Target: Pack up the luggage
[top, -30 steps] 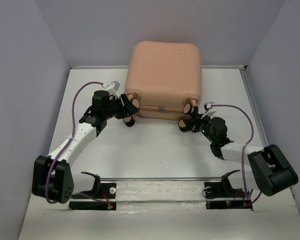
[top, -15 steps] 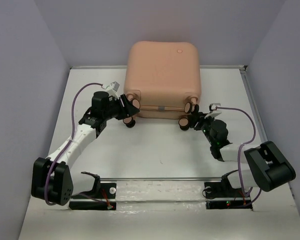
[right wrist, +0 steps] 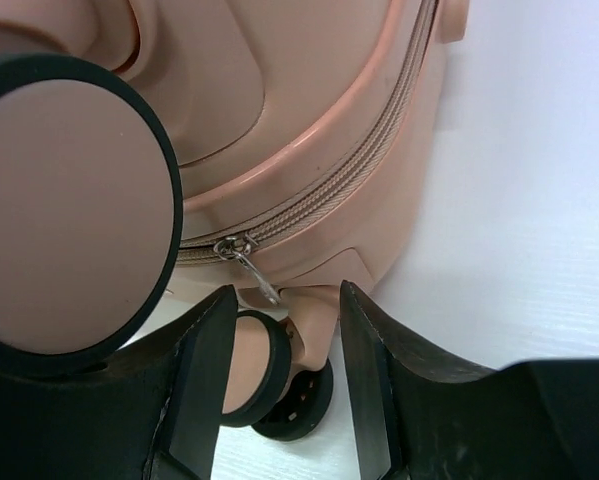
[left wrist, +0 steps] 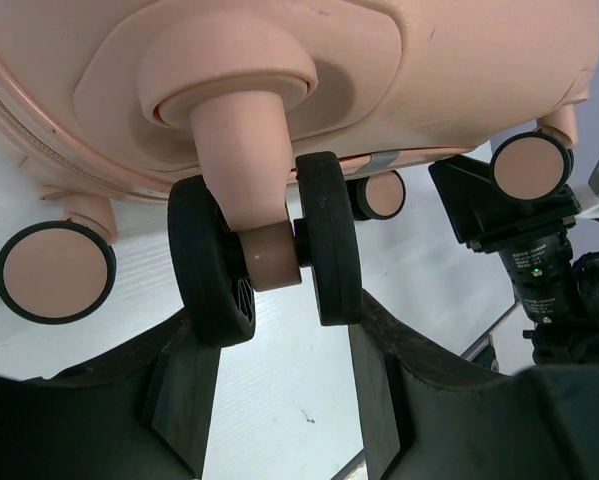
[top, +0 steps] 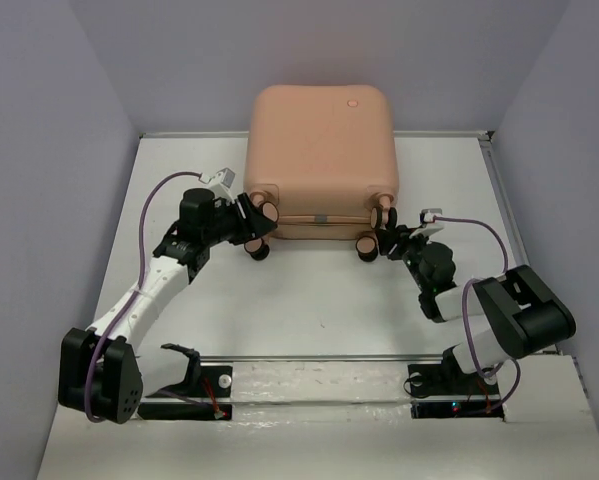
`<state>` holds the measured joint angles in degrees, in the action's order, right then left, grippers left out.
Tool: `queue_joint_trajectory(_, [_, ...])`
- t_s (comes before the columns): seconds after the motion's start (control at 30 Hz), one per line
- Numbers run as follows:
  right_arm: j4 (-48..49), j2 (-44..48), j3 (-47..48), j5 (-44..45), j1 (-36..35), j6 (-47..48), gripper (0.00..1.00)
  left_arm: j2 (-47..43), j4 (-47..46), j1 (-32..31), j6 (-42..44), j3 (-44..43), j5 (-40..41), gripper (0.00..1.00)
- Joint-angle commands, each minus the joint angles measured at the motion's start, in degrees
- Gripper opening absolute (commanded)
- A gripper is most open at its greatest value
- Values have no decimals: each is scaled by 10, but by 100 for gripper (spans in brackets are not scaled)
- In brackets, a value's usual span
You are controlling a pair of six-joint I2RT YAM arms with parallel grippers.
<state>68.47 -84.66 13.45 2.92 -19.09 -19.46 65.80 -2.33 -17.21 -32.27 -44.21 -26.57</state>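
Note:
The luggage [top: 319,140], a peach-pink hard-shell suitcase, is zipped shut at the back middle, wheels toward me. My left gripper [top: 251,226] is at its near left corner. In the left wrist view the left gripper [left wrist: 279,330] has a black-and-pink double wheel [left wrist: 264,250] held in its fingertips. My right gripper [top: 384,240] is at the near right corner. In the right wrist view the right gripper [right wrist: 286,300] is open, with a wheel [right wrist: 279,385] between its fingers and the zipper pull [right wrist: 247,262] just above.
Grey walls close in the white table [top: 309,300] on the left, right and back. A metal rail [top: 309,357] runs across near the arm bases. Other suitcase wheels [left wrist: 54,272] show beside the left gripper.
The suitcase has shifted a little left. The right gripper has moved in to the near right wheel and that arm's elbow has swung inward. The left gripper has followed the left corner.

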Motion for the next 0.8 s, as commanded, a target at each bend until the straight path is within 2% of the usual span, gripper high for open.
queue_joint_trajectory(0.0, [151, -21, 28, -25, 5, -2, 52, -49, -109, -16, 14, -17, -100, 6])
queue_joint_trajectory(0.2, [207, -57, 46, -12, 5, -6, 47, -47, -111, -28, 10, -11, -96, 6])
queue_joint_trajectory(0.3, [261, -77, 59, 20, 5, 2, 37, -51, -110, -37, 10, -11, -93, 6])
queue_joint_trajectory(0.43, [275, -87, 78, 38, 5, 24, 36, -54, -104, -38, 16, -14, -86, 6])
queue_joint_trajectory(0.57, [284, -82, 82, 32, 5, 37, 42, -58, -104, -39, 20, -16, -79, 6])
queue_joint_trajectory(0.67, [282, -77, 81, 35, 5, 49, 54, -57, -96, -38, 29, -18, -71, 6])
queue_joint_trajectory(0.77, [283, -73, 79, 36, 5, 54, 57, -57, -90, -38, 35, -19, -61, 6])
